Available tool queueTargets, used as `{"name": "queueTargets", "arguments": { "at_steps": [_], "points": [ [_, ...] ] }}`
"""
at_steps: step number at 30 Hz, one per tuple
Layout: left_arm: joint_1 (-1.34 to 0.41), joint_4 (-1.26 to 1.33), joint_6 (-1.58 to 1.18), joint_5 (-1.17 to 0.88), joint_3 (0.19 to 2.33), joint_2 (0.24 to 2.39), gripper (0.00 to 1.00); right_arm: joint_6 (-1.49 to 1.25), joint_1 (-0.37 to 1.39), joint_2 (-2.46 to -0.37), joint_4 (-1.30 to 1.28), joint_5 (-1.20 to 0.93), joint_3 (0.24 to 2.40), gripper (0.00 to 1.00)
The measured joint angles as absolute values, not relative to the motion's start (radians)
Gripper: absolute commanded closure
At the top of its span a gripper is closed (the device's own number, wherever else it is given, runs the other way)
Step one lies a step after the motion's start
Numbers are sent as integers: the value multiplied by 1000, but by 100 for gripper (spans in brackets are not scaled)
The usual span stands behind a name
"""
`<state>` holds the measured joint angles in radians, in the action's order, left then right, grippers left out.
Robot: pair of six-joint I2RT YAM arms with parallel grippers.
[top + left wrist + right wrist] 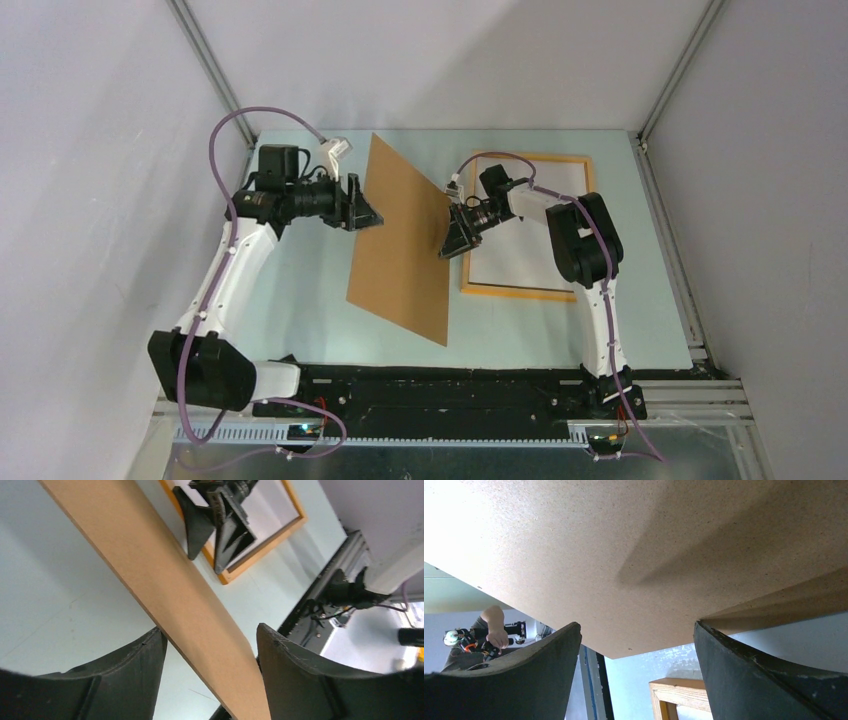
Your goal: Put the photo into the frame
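The orange-yellow frame (575,160) lies flat at the right of the table, partly under my right arm. A white sheet (520,255) lies inside it, the photo with its white back up; its printed side is hidden. The frame also shows in the left wrist view (265,550) and the right wrist view (679,690). A plain brown backing board (405,240) stands tilted on edge mid-table between my grippers. My left gripper (368,213) is open at its left face, and the board (150,565) passes between its spread jaws. My right gripper (455,238) is open in front of the board's right face (624,545).
A black base rail (450,385) runs along the near edge. Grey walls and metal posts (210,60) enclose the pale blue table (300,300). A person (489,635) shows beyond the table in the right wrist view.
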<state>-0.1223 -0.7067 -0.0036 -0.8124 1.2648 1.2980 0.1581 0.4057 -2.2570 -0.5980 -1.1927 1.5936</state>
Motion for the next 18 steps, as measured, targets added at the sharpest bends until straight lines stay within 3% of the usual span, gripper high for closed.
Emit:
{"name": "queueTargets", "arguments": {
  "at_steps": [6, 15, 18],
  "points": [
    [-170, -706, -46, -670, 1288, 1334, 53, 149, 405, -2251, -585, -1193, 1586, 12],
    [-232, -719, -117, -553, 1342, 1380, 92, 130, 397, -2236, -573, -1176, 1567, 10],
    [-238, -736, -159, -501, 1370, 1399, 99, 116, 389, -2228, -578, -1166, 1566, 9]
  ]
}}
